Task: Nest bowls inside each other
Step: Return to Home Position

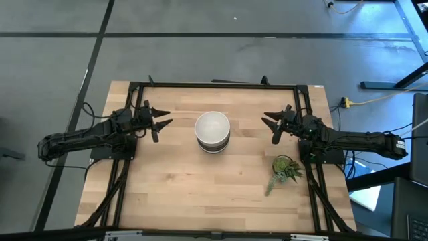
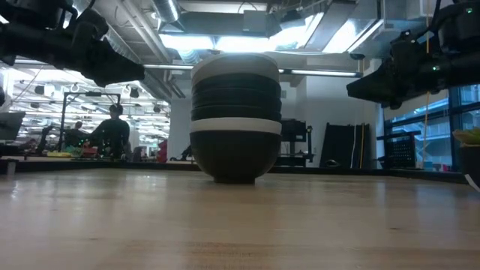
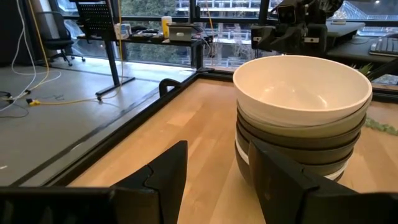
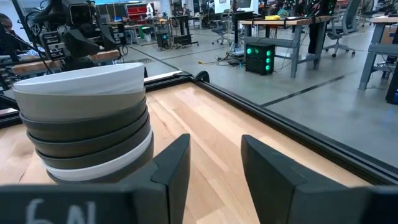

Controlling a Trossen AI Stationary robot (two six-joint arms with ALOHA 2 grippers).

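The bowls stand as one nested stack (image 1: 212, 132) near the middle of the table, its base on the wood; a white bowl sits on top, dark and grey-green rims below, another white rim low in the stack (image 2: 235, 126). The stack also shows in the left wrist view (image 3: 301, 115) and the right wrist view (image 4: 87, 121). My left gripper (image 1: 162, 122) hovers open to the stack's left, clear of it. My right gripper (image 1: 269, 124) hovers open to the stack's right, also clear. Both hang above the table.
A small green plant sprig (image 1: 284, 170) lies on the table near the right arm, toward the near edge. A black frame (image 1: 214, 84) runs around the table's far and side edges. Bare wood lies in front of the stack.
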